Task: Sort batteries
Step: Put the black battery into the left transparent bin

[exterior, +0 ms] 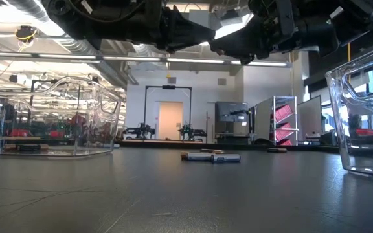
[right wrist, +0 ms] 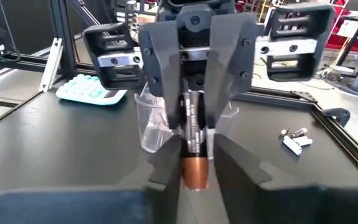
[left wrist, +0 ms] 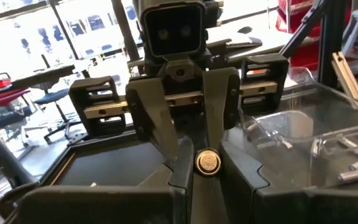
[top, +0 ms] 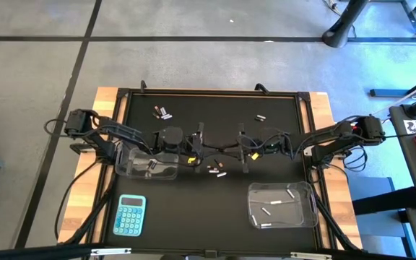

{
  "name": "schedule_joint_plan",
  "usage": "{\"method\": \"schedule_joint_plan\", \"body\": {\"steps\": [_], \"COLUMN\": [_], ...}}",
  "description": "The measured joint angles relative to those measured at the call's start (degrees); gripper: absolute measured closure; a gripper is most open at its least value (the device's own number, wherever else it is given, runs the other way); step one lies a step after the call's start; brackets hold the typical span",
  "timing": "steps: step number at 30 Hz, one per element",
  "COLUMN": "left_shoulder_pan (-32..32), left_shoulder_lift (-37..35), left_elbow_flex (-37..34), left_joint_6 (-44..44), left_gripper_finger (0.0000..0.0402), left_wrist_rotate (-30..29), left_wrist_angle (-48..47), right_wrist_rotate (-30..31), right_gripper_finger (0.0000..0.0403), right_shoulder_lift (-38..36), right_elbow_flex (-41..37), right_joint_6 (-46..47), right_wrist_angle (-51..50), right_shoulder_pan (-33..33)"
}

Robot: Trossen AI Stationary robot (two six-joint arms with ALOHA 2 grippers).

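My two grippers meet tip to tip above the middle of the table, the left gripper (top: 211,148) coming from the left and the right gripper (top: 231,149) from the right. Both are shut on one battery: dark with a copper end (right wrist: 194,171) in the right wrist view, end-on and silvery (left wrist: 207,162) in the left wrist view. Loose batteries lie flat on the dark mat: near the middle (top: 217,171) (exterior: 211,156), at the far left (top: 163,112) and at the far right (top: 261,117). Silvery batteries lie in the right clear tub (top: 282,204). My left gripper pinches the battery at its silvery end (left wrist: 207,163) between its two fingers, coming level from the table's left, fingers along the battery. The battery is lifted clear and lies level. My right gripper pinches the same battery at its copper end (right wrist: 195,167) between its two fingers, coming level from the table's right, fingers along the battery. The battery's dark body (right wrist: 192,127) runs on between the right gripper's fingers (right wrist: 166,93).
A clear tub (top: 146,166) (exterior: 50,120) sits under the left arm, with something small inside. The other tub's wall (exterior: 361,116) stands at the near right. A blue calculator (top: 130,215) lies at the near left. The mat has raised black edges (top: 208,91).
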Motion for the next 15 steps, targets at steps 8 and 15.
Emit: {"method": "schedule_joint_plan", "body": {"steps": [8, 15], "left_shoulder_pan": [-4.27, -7.88], "left_shoulder_lift": [-12.77, -22.04], "left_elbow_flex": [-0.02, 8.92], "left_joint_6": [2.09, -14.63], "left_gripper_finger": [0.0359, 0.0359], "left_wrist_rotate": [-10.73, -22.94], "left_wrist_angle": [-20.00, -68.76], "right_wrist_rotate": [8.67, 12.53], "right_gripper_finger": [0.0220, 0.0205], "right_shoulder_lift": [-0.04, -0.04], "right_elbow_flex": [0.00, 0.00], "right_joint_6": [0.18, -0.65], "right_wrist_angle": [-2.64, -1.22], "right_shoulder_pan": [-0.15, -0.15]}}
